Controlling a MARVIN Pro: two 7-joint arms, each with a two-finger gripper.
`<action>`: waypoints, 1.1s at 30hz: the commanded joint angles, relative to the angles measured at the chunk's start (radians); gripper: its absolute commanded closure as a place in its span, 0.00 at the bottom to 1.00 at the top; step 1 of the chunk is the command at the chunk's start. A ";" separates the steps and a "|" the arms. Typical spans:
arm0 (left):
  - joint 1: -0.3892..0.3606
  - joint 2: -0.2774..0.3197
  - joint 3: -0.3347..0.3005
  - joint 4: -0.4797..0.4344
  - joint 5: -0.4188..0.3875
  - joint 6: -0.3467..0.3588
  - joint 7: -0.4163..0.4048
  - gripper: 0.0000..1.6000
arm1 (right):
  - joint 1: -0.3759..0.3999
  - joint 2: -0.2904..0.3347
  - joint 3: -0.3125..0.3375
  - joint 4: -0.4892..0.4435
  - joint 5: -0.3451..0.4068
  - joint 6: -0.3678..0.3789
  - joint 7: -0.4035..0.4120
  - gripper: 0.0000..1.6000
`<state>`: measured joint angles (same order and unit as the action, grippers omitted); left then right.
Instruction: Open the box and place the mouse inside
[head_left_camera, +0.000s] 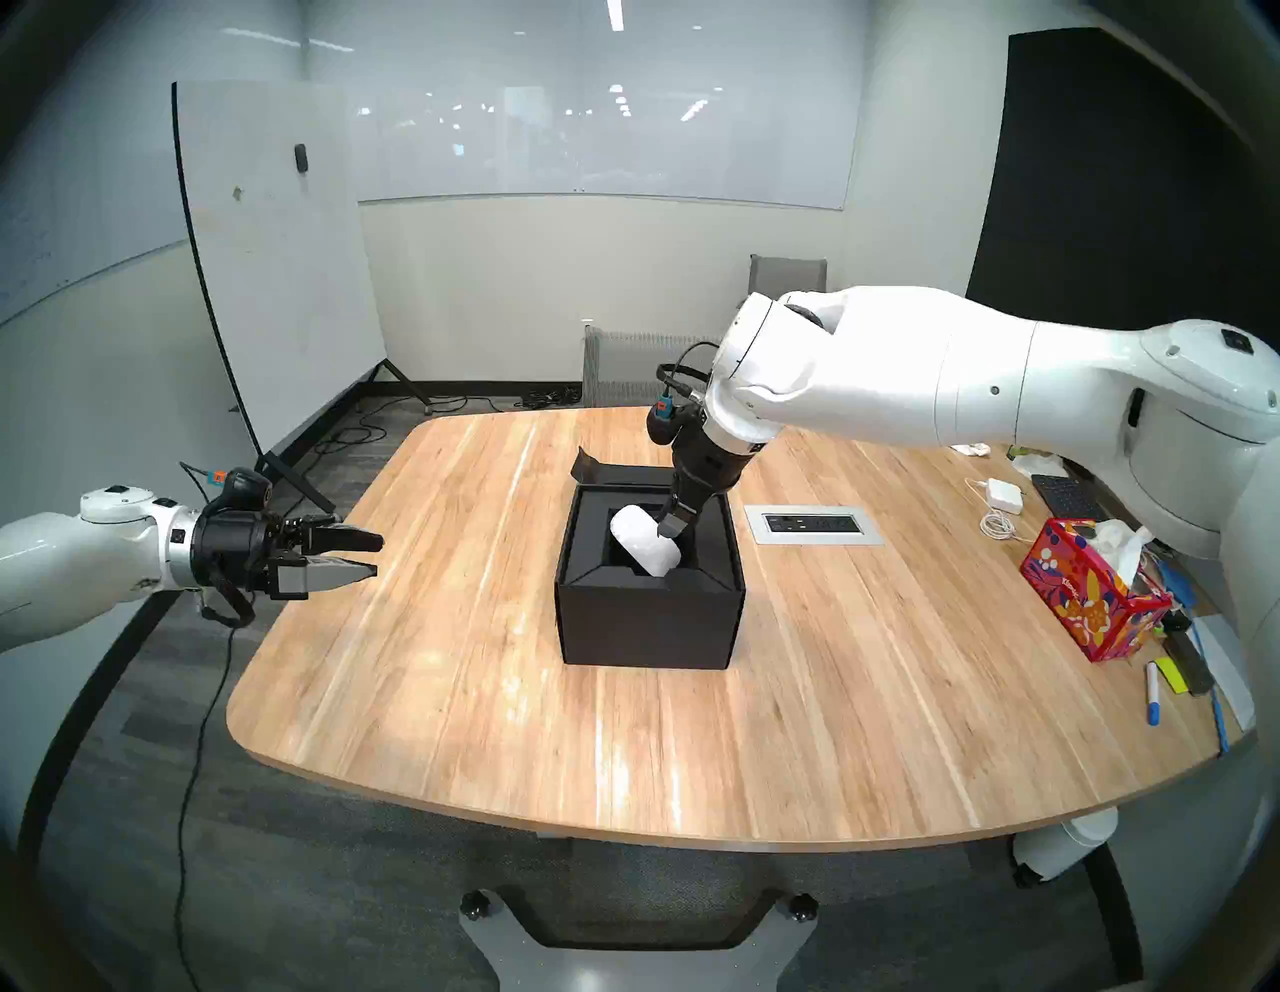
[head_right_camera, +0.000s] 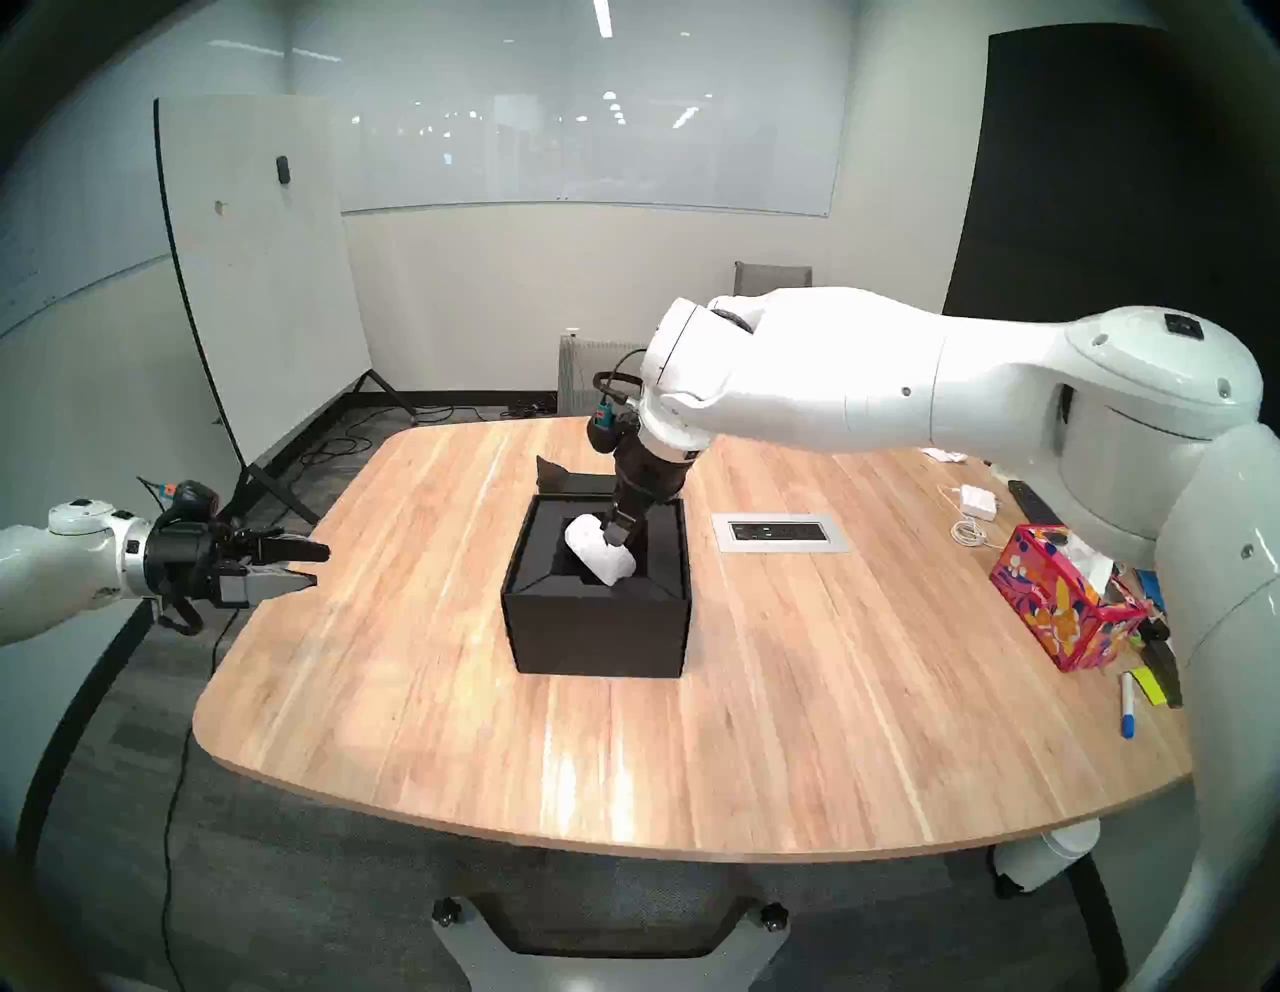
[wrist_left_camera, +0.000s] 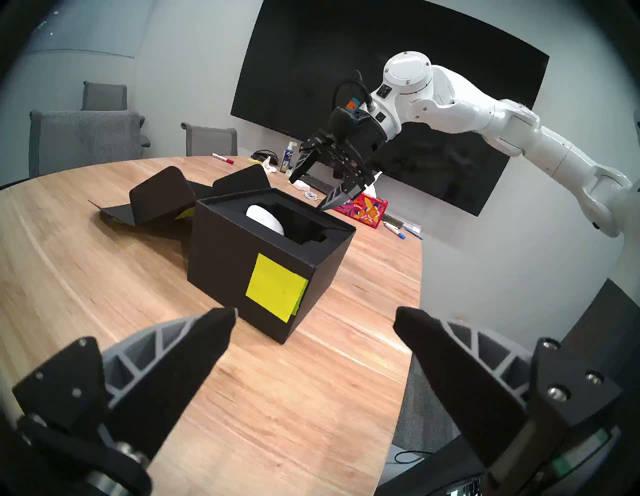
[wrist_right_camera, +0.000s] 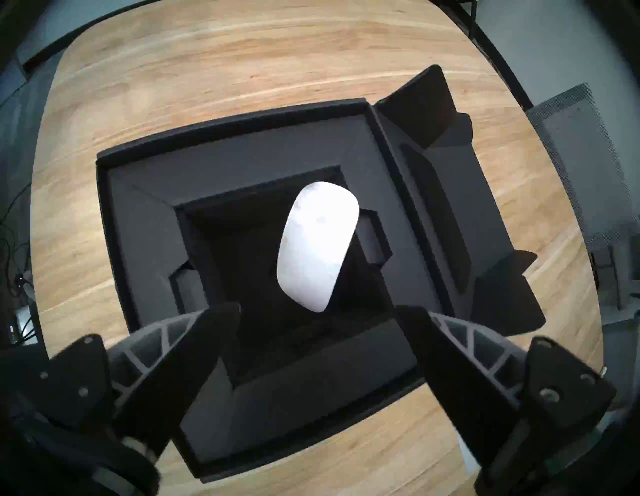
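One glossy white oval mouse (wrist_right_camera: 317, 246) tilted in black box (wrist_right_camera: 242, 166), both jaws spread, empty.

The right arm reaches in from the right, wrist bent steeply down, its right tool (wrist_right_camera: 317, 332) above the box (head_left_camera: 647, 609) with jaws spread and empty. The left arm stretches level, well left of the box, its left tool (head_left_camera: 367, 554) pointing toward it, jaws apart.
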<state>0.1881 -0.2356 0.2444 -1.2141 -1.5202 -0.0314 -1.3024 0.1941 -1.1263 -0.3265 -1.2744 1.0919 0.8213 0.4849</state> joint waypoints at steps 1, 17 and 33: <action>-0.012 -0.003 -0.011 -0.002 -0.008 0.001 0.000 0.00 | 0.051 0.066 0.033 -0.069 0.018 0.061 -0.063 0.03; -0.012 -0.002 -0.011 -0.002 -0.008 0.001 0.000 0.00 | 0.039 0.194 0.097 -0.280 0.088 0.139 -0.260 0.02; -0.012 -0.002 -0.011 -0.002 -0.008 0.001 0.000 0.00 | 0.025 0.304 0.109 -0.456 0.227 0.139 -0.505 0.01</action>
<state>0.1881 -0.2356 0.2445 -1.2141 -1.5202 -0.0314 -1.3024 0.2091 -0.8896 -0.2345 -1.6819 1.2666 0.9619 0.0705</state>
